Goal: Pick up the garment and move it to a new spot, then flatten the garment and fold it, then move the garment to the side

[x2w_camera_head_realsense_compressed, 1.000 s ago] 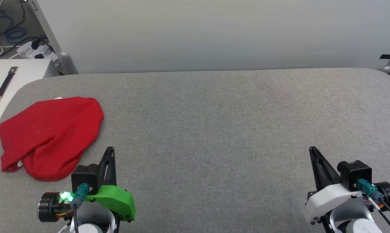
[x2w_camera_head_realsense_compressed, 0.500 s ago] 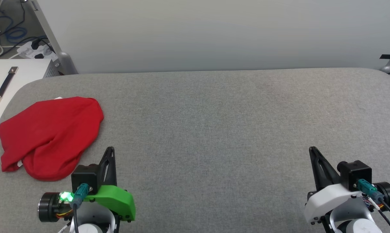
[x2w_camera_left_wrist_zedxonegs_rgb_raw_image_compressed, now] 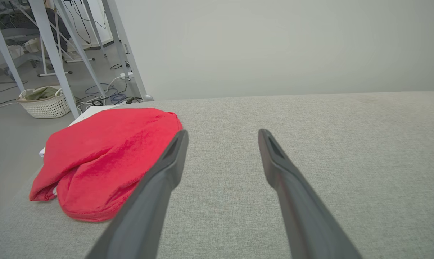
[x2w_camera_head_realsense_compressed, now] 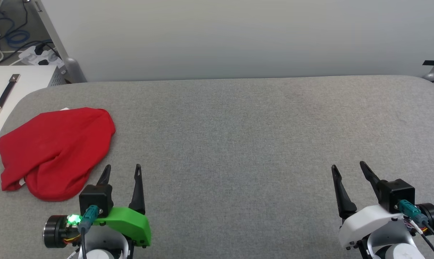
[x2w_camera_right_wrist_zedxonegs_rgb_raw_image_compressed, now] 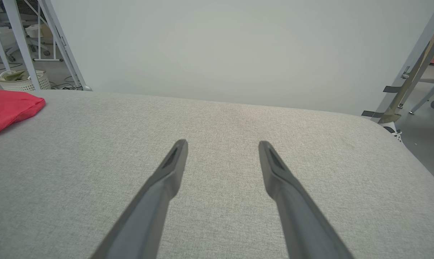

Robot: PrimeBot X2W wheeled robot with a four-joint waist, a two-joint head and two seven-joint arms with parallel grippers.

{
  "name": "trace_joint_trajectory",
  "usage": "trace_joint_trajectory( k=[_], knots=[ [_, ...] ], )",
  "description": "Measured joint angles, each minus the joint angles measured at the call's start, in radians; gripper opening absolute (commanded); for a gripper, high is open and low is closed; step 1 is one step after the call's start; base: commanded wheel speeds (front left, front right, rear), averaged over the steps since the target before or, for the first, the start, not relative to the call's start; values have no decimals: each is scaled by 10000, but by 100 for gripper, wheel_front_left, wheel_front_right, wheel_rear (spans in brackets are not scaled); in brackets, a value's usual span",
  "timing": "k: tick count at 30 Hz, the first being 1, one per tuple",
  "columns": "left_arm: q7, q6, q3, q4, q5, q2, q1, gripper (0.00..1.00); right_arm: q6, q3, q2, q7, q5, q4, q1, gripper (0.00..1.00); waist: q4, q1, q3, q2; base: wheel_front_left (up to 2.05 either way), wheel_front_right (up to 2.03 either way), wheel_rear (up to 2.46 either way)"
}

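The garment (x2w_camera_head_realsense_compressed: 55, 151) lies crumpled in a red heap near the left end of the grey padded table (x2w_camera_head_realsense_compressed: 238, 136); a sliver of white shows at its far edge. My left gripper (x2w_camera_head_realsense_compressed: 122, 168) stands open at the lower left, just right of the heap and apart from it. In the left wrist view the garment (x2w_camera_left_wrist_zedxonegs_rgb_raw_image_compressed: 105, 158) sits left of the spread fingers (x2w_camera_left_wrist_zedxonegs_rgb_raw_image_compressed: 159, 180). My right gripper (x2w_camera_head_realsense_compressed: 347, 166) is open at the lower right, far from the cloth. The right wrist view catches a corner of the garment (x2w_camera_right_wrist_zedxonegs_rgb_raw_image_compressed: 8, 108) at its left edge.
A white cabinet (x2w_camera_head_realsense_compressed: 8, 93) with a black handle stands off the table's left end, with cables and a power strip (x2w_camera_head_realsense_compressed: 40, 55) on the floor behind. A pale wall runs along the table's far edge. A white basket (x2w_camera_left_wrist_zedxonegs_rgb_raw_image_compressed: 44, 102) sits on the floor.
Both grippers have gone from shut to open, their fingers now spread apart. The garment and the arms have stayed in place.
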Motion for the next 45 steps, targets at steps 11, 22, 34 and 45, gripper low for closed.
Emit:
trace_joint_trajectory(
  k=[11, 22, 34, 45],
  knots=[
    [-253, -2, -31, 102, -245, 0, 4, 100, 0, -75, 0, -238, 25, 117, 5, 100, 1, 0, 0, 0, 0, 0, 0],
    [-441, -6, -90, 213, -495, 0, 5, 100, 0, -105, 0, -454, 224, 117, 6, 100, 19, 0, 28, 0, 0, 0, 0],
    [-727, -17, -102, 230, -694, 0, 9, 100, 0, -102, 0, -706, 374, 102, 8, 100, 42, 0, 42, 0, 0, 0, 0],
    [-949, -61, -165, 364, -922, 0, 12, 100, 0, -79, 2, -940, 458, 236, 18, 100, 72, 0, 64, 0, 0, 0, 0]
  ],
)
